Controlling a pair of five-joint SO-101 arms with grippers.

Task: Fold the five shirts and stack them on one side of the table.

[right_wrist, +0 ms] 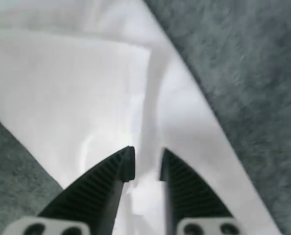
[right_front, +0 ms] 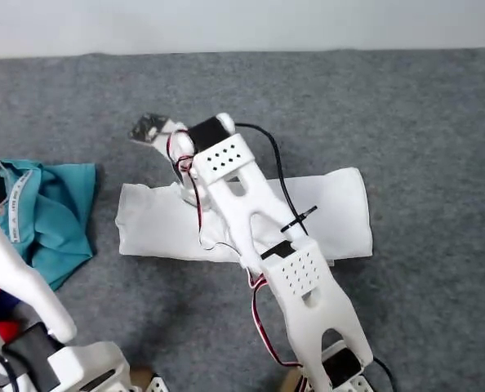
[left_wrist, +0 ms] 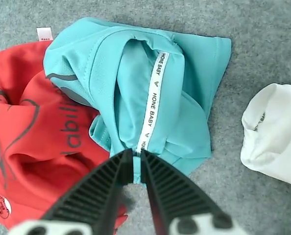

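On the table [right_front: 422,122], left gripper [left_wrist: 134,155] hovers empty above teal shirt [left_wrist: 189,93]; right gripper [right_wrist: 146,164] is closing on white shirt [right_wrist: 62,88].

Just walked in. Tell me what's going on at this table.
Two robot arms are working on shirts. The right tool is down on the white shirt, which lies flat mid-table, with its fingers still closing on the cloth. The left tool hovers shut and empty above the teal shirt. That shirt is bunched at one side of the table, partly over a crumpled red shirt. The teal and red shirts are not yet folded.
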